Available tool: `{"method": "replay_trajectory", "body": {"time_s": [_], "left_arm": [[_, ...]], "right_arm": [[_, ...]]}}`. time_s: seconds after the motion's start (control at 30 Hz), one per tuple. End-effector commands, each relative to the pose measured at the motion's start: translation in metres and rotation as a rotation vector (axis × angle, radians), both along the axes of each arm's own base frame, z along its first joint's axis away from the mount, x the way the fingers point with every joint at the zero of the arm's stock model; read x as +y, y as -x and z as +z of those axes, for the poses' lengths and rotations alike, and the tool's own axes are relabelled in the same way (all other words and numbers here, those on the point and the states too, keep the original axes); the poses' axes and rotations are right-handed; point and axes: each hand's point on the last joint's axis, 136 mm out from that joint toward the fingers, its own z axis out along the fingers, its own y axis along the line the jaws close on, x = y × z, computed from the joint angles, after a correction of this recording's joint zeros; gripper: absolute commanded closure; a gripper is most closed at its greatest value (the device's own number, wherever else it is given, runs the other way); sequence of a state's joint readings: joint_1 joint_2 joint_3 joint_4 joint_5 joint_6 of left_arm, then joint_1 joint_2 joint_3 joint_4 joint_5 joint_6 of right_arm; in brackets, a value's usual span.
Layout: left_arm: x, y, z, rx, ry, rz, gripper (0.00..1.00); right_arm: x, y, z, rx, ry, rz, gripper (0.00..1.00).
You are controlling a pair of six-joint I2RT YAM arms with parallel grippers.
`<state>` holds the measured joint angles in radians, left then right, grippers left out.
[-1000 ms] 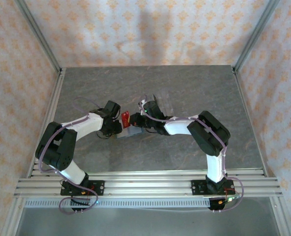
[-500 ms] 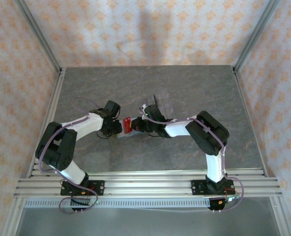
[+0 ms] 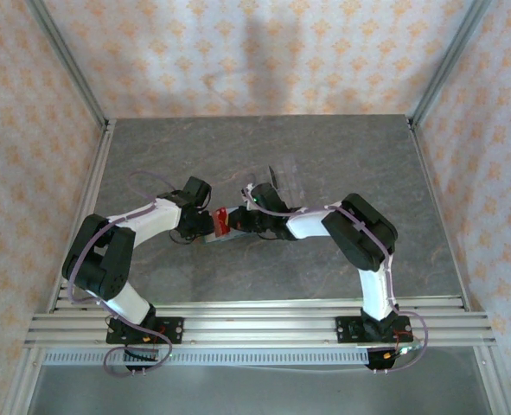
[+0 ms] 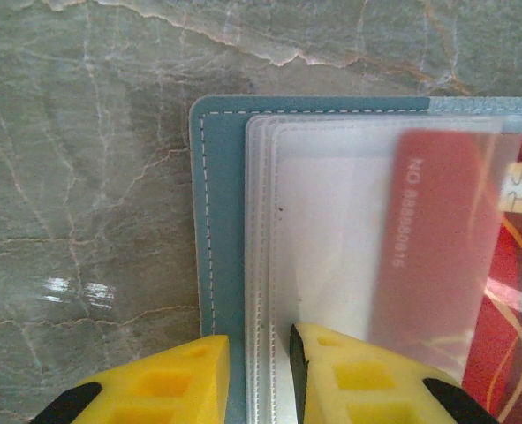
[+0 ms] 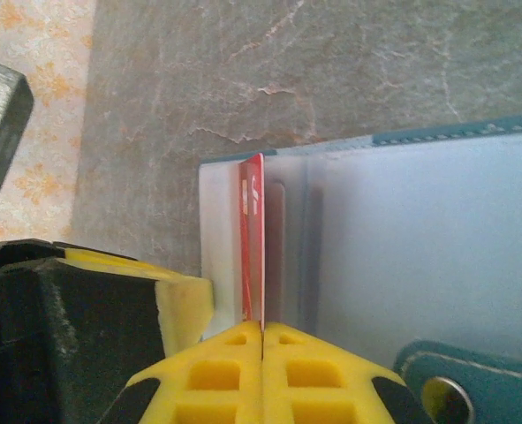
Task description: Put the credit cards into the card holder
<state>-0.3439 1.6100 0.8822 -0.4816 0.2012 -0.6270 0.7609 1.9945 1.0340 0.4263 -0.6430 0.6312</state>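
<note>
Two arms of mine meet near the middle of the counter (image 3: 238,147). Between them the card holder (image 4: 215,265) lies opened out on the grey stone.

My right jaws are closed tight on the red card (image 5: 253,234). In the right wrist view I see it edge-on, a thin upright line rising from the seam where my yellow fingers (image 5: 331,380) meet. Its far end stands in among the holder's clear sleeves, just beside the teal spine. The holder's teal strap with its round snap (image 5: 446,396) lies at the lower right of that view, near my fingers.

In the left wrist view the same card lies partway under a frosted sleeve. The part under the plastic looks dull pink with a printed number along it. The part past the sleeve's edge is bright red, with a gold chip and pale curved lines.

My left jaws stand a little apart. One yellow finger (image 4: 155,389) sits on the teal border side and the other over the stack of sleeves, with the stitched sleeve edges showing in the narrow gap between them. I cannot tell whether they pinch the holder or only rest on it.

In the top view a clear plastic rack (image 3: 285,177) stands on the counter just behind my right wrist.
</note>
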Motion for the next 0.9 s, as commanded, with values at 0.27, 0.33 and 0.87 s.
{"method": "replay_trajectory", "body": {"time_s": [0.27,0.33,0.87], "left_arm": [[0.005,0.005,-0.006,0.03,-0.011,0.004,0.74],[0.004,0.004,-0.005,0.027,-0.005,0.001,0.74],[-0.003,-0.008,0.034,-0.03,0.088,0.059,0.74]], "right_arm": [[0.017,0.008,-0.013,0.025,0.008,0.043,1.0],[0.018,0.01,-0.016,0.03,0.005,0.044,1.0],[0.013,0.014,-0.032,0.052,0.07,0.076,1.0]]}}
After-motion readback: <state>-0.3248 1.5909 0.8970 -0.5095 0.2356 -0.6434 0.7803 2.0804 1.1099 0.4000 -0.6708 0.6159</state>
